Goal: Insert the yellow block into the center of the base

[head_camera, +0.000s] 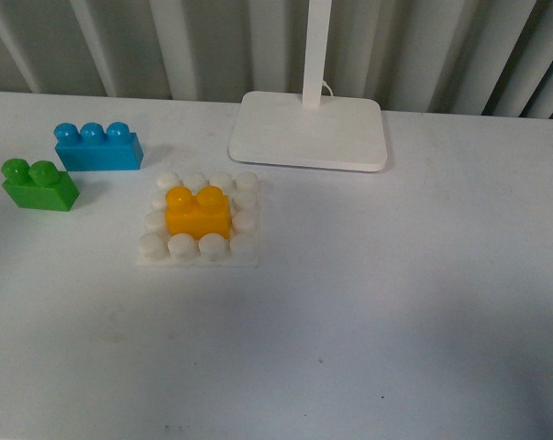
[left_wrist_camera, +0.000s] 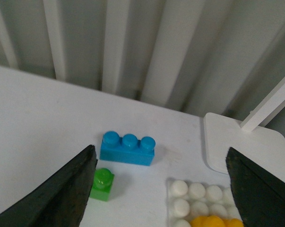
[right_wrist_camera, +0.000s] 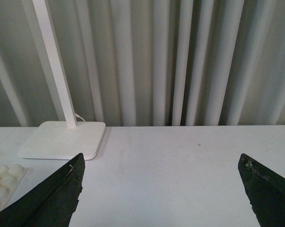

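Yellow block point(head_camera: 197, 213) sits on the base point(head_camera: 199, 251) centre, white studs ringing it, looks seated; left gripper point(left_wrist_camera: 159, 189) and right gripper point(right_wrist_camera: 161, 189) both wide apart, empty; judged done, just stay clear, don't nudge base.

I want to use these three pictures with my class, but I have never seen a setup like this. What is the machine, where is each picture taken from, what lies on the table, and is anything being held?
This is a robot with two arms. One camera sits on its body and looks ahead; the other two sit on the wrists. The dark wedges are the open fingers of the left gripper and right gripper; neither holds anything. On the white table lie a green brick, a blue brick, a lamp foot, and the white studded base with the yellow block sitting in its middle.
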Robot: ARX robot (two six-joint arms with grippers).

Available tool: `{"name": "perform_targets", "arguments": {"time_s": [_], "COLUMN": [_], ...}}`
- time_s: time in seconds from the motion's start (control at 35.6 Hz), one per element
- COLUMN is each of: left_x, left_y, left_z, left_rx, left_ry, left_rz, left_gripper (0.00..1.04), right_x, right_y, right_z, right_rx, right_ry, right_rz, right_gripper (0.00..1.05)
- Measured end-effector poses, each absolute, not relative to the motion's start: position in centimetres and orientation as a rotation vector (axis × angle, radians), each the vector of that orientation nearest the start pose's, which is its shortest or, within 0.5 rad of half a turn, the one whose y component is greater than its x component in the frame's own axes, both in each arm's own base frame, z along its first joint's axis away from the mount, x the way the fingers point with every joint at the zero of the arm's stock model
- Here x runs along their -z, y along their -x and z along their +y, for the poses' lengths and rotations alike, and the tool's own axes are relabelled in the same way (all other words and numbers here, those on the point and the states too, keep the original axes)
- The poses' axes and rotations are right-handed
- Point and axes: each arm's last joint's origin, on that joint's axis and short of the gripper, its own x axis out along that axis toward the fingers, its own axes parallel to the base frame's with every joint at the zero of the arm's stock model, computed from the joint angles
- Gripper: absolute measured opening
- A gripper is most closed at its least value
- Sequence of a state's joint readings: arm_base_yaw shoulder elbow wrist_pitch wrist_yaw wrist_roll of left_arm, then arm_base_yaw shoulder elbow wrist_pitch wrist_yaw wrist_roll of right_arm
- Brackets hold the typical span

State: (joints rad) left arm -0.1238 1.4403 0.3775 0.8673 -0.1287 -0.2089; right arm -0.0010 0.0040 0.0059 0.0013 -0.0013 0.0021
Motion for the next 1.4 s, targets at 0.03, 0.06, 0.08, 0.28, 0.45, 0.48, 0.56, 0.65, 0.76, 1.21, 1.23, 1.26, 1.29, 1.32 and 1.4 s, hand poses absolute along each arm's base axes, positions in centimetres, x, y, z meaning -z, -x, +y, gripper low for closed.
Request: {"name": "perform_targets", "arguments": {"time_s": [0.03, 0.06, 0.08, 0.28, 0.45, 0.48, 0.56, 0.65, 0.76, 1.21, 1.23, 1.26, 1.29, 1.32, 1.4], "left_x": [-16.1, -15.8, -15.6, -16.3, -16.1, -16.1, -16.2, -16.2, -16.2, -16.5, -16.5, -16.6, -16.6, -16.7, -16.7], "left_y": [-24.7, -24.0, -23.6, -20.8, -18.8, -18.6, -17.6, -16.8, -16.0, -13.7, -13.6, -13.6, -13.5, -13.3, -13.1], "left_z": [-2.6, -2.4, -2.3, -1.6, -0.7, -0.5, 0.0, 0.0, 0.0, 0.0, 0.0, 0.0, 0.0, 0.0, 0.0], "left_rx": [-0.021, -0.014, -0.010, 0.006, 0.022, 0.016, -0.003, 0.002, 0.002, 0.002, 0.002, 0.002, 0.002, 0.002, 0.002], "left_ry": [0.151, 0.123, 0.105, 0.029, 0.015, 0.014, 0.011, 0.008, 0.008, 0.007, 0.007, 0.007, 0.007, 0.008, 0.007], "left_rz": [0.151, 0.109, 0.089, 0.004, 0.020, 0.018, 0.014, 0.014, 0.015, 0.005, 0.004, 0.002, 0.001, -0.001, -0.002], "left_gripper": [0.81, 0.75, 0.72, 0.39, 0.09, 0.05, 0.04, 0.04, 0.04, 0.04, 0.04, 0.04, 0.04, 0.04, 0.04], "right_x": [-16.5, -16.5, -16.5, -16.5, -16.5, -16.5, -16.5, -16.5, -16.5, -16.5, -16.5, -16.5, -16.5, -16.5, -16.5], "right_y": [-9.8, -9.8, -9.8, -9.8, -9.8, -9.8, -9.8, -9.8, -9.8, -9.8, -9.8, -9.8, -9.8, -9.8, -9.8], "right_z": [0.0, 0.0, 0.0, 0.0, 0.0, 0.0, 0.0, 0.0, 0.0, 0.0, 0.0, 0.0, 0.0, 0.0, 0.0], "right_rx": [-0.001, -0.001, 0.000, 0.000, 0.000, 0.000, 0.000, 0.000, 0.000, 0.000, 0.000, 0.000, 0.000, 0.000, 0.000], "right_ry": [-0.002, -0.002, -0.002, -0.002, -0.002, -0.002, -0.002, -0.002, -0.002, -0.002, -0.002, -0.002, -0.002, -0.002, -0.002], "right_rz": [-0.004, -0.004, -0.003, -0.003, -0.003, -0.003, -0.003, -0.003, -0.003, -0.003, -0.003, -0.003, -0.003, -0.003, -0.003], "right_gripper": [0.95, 0.95, 0.95, 0.95, 0.95, 0.95, 0.95, 0.95, 0.95, 0.95, 0.95, 0.95, 0.95, 0.95, 0.95]}}
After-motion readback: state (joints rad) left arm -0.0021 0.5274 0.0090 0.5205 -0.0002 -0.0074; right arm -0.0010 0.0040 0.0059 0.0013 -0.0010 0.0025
